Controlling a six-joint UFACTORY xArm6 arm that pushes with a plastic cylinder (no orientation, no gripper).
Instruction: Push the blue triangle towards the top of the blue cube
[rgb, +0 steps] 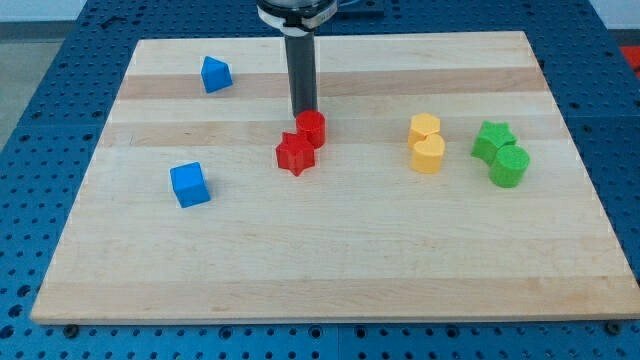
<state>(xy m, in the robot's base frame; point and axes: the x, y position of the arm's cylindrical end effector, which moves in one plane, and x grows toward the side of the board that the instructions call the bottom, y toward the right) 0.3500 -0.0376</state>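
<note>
The blue triangle (215, 75) lies near the top left of the wooden board (330, 270). The blue cube (189, 185) sits lower on the left, well below the triangle. My rod comes down from the view's top centre, and my tip (302, 113) touches the board just behind the red cylinder (312, 127), far to the right of both blue blocks.
A red star (295, 153) touches the red cylinder on its lower left. At the right, two yellow blocks (426, 143) stand together. Further right a green star (491, 139) and a green cylinder (509, 165) stand together.
</note>
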